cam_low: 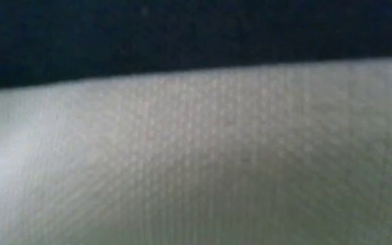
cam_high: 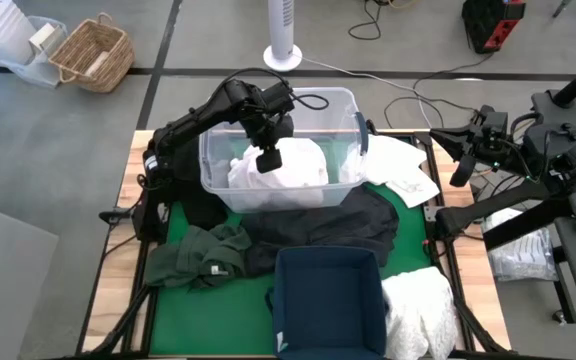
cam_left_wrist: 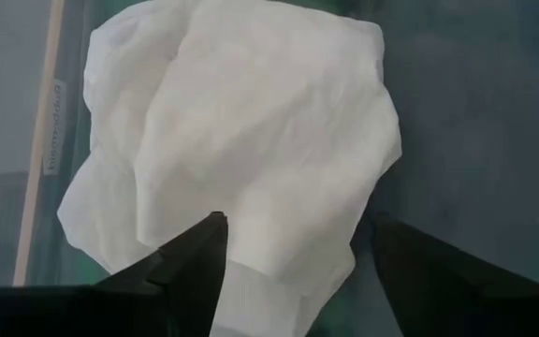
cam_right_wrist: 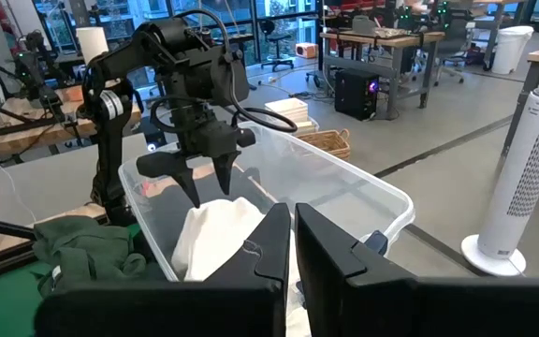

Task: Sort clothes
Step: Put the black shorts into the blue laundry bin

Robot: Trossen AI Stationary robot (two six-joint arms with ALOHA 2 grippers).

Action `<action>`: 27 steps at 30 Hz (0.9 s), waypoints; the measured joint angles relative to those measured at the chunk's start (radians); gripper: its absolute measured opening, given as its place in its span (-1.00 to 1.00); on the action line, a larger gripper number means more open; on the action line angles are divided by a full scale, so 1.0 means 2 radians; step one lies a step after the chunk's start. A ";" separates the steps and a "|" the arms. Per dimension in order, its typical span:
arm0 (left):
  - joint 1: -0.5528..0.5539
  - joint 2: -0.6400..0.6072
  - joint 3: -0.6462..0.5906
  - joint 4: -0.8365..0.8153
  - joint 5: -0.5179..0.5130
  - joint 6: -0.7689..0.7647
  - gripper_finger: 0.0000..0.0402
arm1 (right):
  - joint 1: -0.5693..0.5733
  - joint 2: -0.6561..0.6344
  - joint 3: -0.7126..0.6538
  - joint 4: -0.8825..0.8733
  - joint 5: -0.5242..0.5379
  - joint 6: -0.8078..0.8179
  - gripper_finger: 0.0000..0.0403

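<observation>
"Was the room bright?"
"Yes. Soft, even light fell on the table [cam_high: 118, 300], with few shadows."
"And the low picture?"
"Very blurry. White cloth [cam_low: 196, 163] sat right against the camera, dark above it."

Showing as plain white, unpatterned: crumpled soft white fabric garment [cam_high: 286, 165] inside clear, colourless rectangular plastic tub [cam_high: 353, 105]. Appearing dark green: bunched soft fabric garment [cam_high: 200, 255] on bright green table mat [cam_high: 176, 222]. Reading as black to charcoal: wide flat fabric garment [cam_high: 340, 222]. Showing solid navy blue: square fabric bin [cam_high: 328, 300]. Displaying white with a fine raised dotted weave: textured white fabric garment [cam_high: 420, 310] [cam_low: 203, 163]. Presenting matte black: left gripper [cam_right_wrist: 197, 173] and right gripper [cam_right_wrist: 290, 245].
</observation>
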 joint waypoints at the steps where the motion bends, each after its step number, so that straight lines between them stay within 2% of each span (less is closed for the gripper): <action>1: 0.000 0.000 0.000 0.000 0.000 0.000 0.20 | 0.000 0.000 0.000 0.000 0.000 0.000 -0.94; 9: 0.000 -0.005 0.006 0.004 0.000 0.009 0.20 | 0.000 0.000 0.000 0.000 0.000 -0.001 -0.94; 12: 0.000 -0.024 0.005 0.023 0.001 0.005 0.17 | 0.000 0.000 0.000 0.000 0.003 0.000 -0.94; 19: 0.000 -0.096 0.005 0.071 0.001 -0.008 0.16 | 0.000 0.005 0.000 0.004 0.014 0.000 -0.94; 27: -0.008 -0.196 0.006 0.146 0.002 -0.010 0.15 | 0.000 0.042 0.000 0.033 0.047 -0.028 -0.94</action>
